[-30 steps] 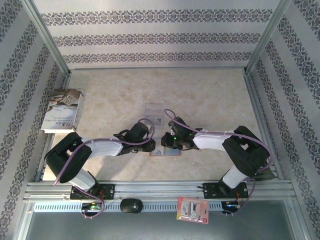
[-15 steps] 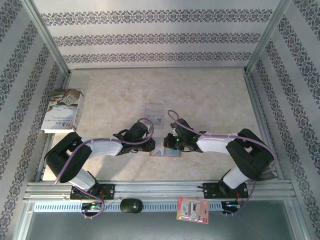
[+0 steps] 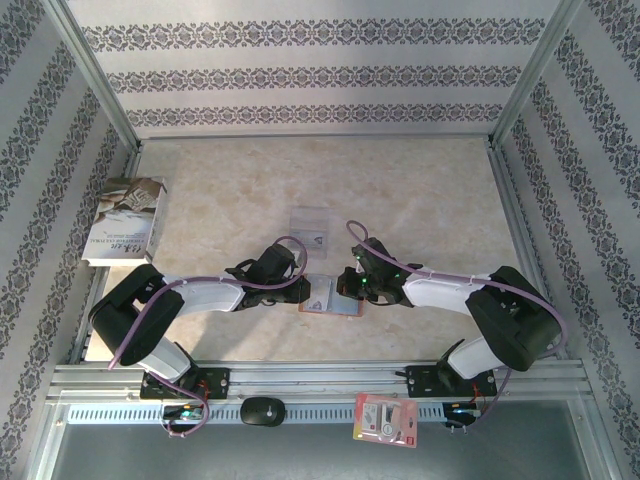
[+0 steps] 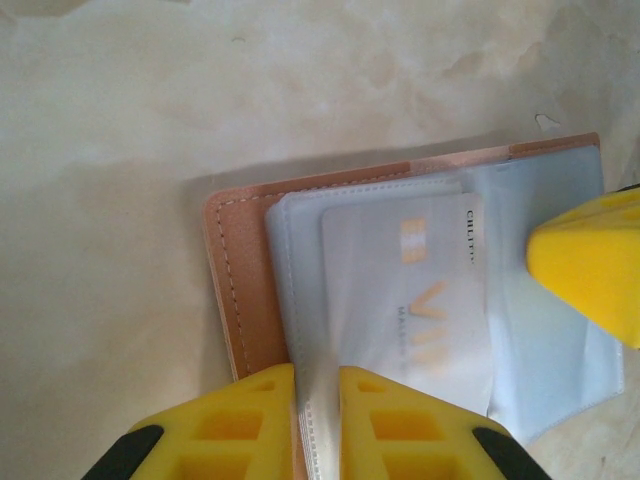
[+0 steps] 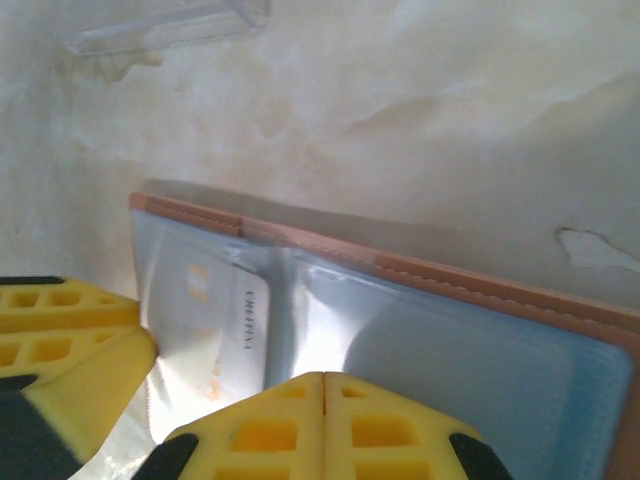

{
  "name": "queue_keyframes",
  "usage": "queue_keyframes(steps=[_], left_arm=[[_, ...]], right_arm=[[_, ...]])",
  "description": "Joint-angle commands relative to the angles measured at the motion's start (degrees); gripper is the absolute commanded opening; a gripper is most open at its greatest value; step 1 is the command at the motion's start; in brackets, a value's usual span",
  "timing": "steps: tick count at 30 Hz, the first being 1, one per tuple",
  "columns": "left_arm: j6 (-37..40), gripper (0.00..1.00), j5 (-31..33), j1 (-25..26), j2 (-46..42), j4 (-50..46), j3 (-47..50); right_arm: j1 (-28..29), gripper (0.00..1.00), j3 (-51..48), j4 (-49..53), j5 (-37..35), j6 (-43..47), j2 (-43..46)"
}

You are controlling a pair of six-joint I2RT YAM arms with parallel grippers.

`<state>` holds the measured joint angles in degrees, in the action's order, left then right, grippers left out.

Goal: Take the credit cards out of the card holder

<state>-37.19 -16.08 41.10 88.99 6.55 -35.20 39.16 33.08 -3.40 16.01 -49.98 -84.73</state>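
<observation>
Left wrist: our left gripper [image 4: 318, 385] clamps the lining of the card holder [image 4: 245, 280] at six o'clock, anchoring it; our right gripper [image 5: 322, 390] sits closed at three o'clock.

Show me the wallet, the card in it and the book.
card holder [image 4: 235, 290]: left wrist view, brown leather edge.
credit card [image 4: 400, 300]: left wrist view, its middle, under clear pocket.
book [image 3: 125, 222]: top view, its cover.

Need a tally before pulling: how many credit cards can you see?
1: a credit card tucked in a clear pocket of the card holder. More may be hidden.
</observation>
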Motion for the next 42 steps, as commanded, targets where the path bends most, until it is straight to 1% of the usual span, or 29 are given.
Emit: queue_keyframes(steps=[1, 3, 6, 8, 14, 22, 28, 42], left_arm=[[-0.5, 0.16, 0.7, -0.9, 2.7, -5.8, 2.5], [-0.7, 0.16, 0.7, -0.9, 2.7, -5.7, 2.6], [-0.7, 0.16, 0.6, -1.0, 2.5, -5.7, 2.7], [-0.9, 0.16, 0.4, -0.9, 2.5, -5.6, 2.7], [-0.9, 0.16, 0.3, -0.9, 2.7, -5.6, 2.7], [-1.1, 0.16, 0.3, -0.9, 2.8, -5.2, 2.8], [-1.1, 0.16, 0.1, -0.9, 2.9, -5.1, 2.8], [-1.2, 0.16, -0.3, -0.9, 3.2, -4.6, 2.9]], right_arm=[[1.4, 0.14, 0.7, -3.0, 2.4, 2.3, 0.5], [2.1, 0.19, 1.5, -3.1, 2.4, 2.9, 0.3], [1.5, 0.20, 1.5, -3.4, 2.9, 1.7, -1.1], [0.9, 0.21, 0.6, -5.9, 4.1, 0.4, -2.1], [0.2, 0.20, 0.3, -8.6, 5.8, -0.6, -3.8], [-0.9, 0.16, -0.8, -5.8, 2.7, -1.7, -3.0], [-0.6, 0.19, -0.1, -5.1, 3.8, -1.4, -4.3], [0.4, 0.21, 0.7, -10.4, 7.8, -2.5, -6.9]])
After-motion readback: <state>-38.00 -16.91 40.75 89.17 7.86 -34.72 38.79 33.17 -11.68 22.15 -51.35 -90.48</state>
